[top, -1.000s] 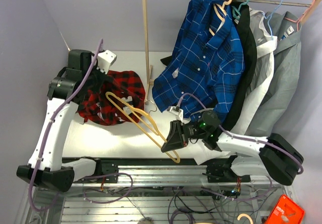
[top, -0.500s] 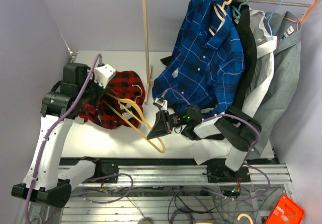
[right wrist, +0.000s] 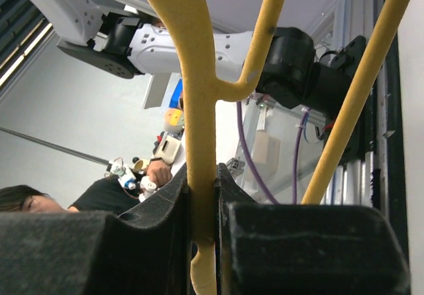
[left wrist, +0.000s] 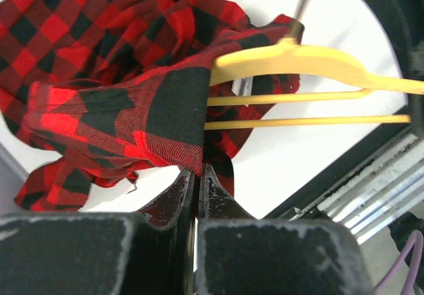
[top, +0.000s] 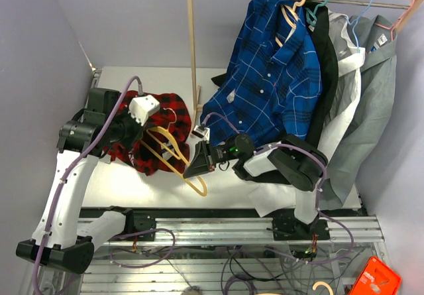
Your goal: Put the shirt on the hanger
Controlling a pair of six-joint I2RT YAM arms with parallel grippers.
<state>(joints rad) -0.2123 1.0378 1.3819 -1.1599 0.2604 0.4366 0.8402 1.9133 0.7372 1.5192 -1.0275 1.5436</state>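
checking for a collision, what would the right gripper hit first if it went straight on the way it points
Most likely the left arm, some way ahead of the right gripper, which is shut on the hanger. Depth is unclear.

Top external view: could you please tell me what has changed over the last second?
The right gripper carried the hanger leftward into the shirt; one hanger arm now sits inside the fabric. The left gripper shifted toward the near side, bringing its fold of shirt along. Both grips stayed shut; the blue plaid shirt hung unchanged.
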